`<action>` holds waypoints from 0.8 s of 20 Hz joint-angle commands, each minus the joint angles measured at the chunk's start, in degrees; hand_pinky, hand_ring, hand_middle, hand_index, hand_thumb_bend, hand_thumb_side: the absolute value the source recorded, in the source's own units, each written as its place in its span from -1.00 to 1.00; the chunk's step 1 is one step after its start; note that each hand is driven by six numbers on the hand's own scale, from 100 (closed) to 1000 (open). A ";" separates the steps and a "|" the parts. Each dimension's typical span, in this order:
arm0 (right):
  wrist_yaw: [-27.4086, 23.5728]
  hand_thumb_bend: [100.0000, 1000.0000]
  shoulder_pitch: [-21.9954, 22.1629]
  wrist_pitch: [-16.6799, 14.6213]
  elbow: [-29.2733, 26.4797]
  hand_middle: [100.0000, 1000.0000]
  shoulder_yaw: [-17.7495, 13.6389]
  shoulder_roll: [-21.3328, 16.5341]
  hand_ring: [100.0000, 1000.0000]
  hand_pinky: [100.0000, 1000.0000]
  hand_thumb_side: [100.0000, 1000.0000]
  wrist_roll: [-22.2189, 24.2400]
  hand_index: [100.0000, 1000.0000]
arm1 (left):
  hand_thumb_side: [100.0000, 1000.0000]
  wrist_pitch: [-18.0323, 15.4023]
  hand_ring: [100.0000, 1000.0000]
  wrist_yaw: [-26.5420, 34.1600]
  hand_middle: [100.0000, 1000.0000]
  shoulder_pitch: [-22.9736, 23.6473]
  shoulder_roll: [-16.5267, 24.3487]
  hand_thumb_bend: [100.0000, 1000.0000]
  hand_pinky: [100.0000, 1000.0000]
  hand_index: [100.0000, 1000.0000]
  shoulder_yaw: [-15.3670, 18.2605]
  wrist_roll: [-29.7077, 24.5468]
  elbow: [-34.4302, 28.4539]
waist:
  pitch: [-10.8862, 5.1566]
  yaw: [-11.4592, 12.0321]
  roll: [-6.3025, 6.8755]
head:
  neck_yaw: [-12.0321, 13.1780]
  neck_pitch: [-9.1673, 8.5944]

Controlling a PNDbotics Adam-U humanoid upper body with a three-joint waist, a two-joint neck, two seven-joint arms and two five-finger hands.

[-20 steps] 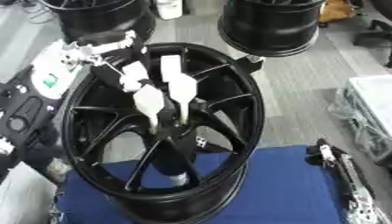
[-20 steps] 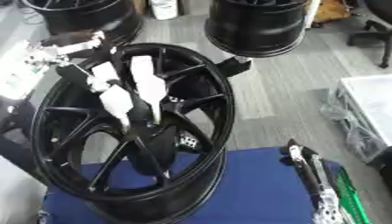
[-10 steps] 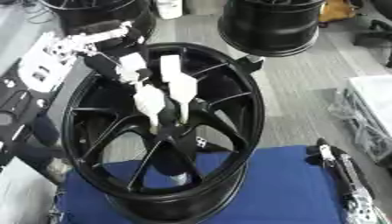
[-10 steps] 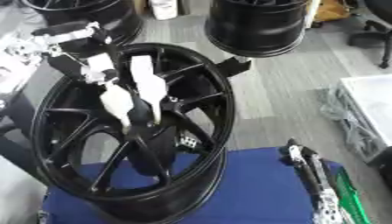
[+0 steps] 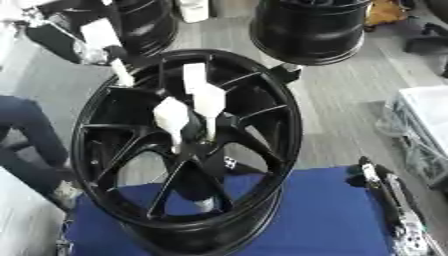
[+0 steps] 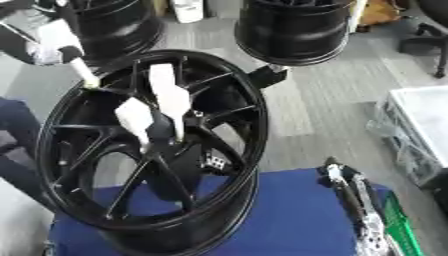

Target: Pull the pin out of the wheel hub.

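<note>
A black wheel hub (image 5: 114, 150) lies flat on a blue mat (image 5: 324, 220). Three white pins (image 5: 172, 116) (image 5: 207, 100) stick out of its centre among the spokes. My left hand (image 6: 31, 30) is at the upper left, above the rim, shut on a fourth white pin (image 6: 61, 42). That pin's thin tip (image 5: 122, 76) points down at the rim's upper left edge, apart from the centre. My right hand (image 5: 385, 195) lies open at the lower right on the mat, away from the hub.
Two more black wheels (image 5: 311, 27) (image 5: 144, 22) stand on the grey floor behind the hub. A clear plastic box (image 5: 429, 130) sits at the right edge. A white container (image 5: 194, 9) stands at the back.
My left hand has risen up and to the left, taking the white pin away from the spokes to the rim's upper edge. The other three pins and my right hand have stayed put.
</note>
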 commanded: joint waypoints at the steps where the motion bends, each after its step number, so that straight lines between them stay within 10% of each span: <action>1: 0.06 -1.00 -0.29 -0.03 -0.50 0.02 -0.55 -0.90 0.06 0.25 0.66 -0.48 0.09 | -0.72 0.11 -0.52 0.66 -0.66 4.20 8.89 -0.51 0.11 -0.21 3.62 3.01 -3.37 | -0.80 0.22 -0.15 | -0.38 -0.12; 9: 0.02 -1.00 -0.24 -0.06 -0.59 0.02 -0.41 -0.60 0.06 0.25 0.63 -0.32 0.09 | -0.57 3.72 -0.32 -12.68 -0.46 13.51 6.68 -0.33 0.14 -0.04 7.13 8.08 12.53 | -0.98 0.22 -0.82 | 0.07 -0.12; 16: -0.17 -1.00 -0.57 -0.06 -0.63 0.02 -0.49 -0.10 0.06 0.25 0.63 -0.38 0.09 | 0.16 1.00 0.48 -25.85 0.56 12.27 -1.27 0.36 0.53 0.72 10.85 13.87 26.88 | -0.70 -0.20 -1.35 | 0.37 -0.12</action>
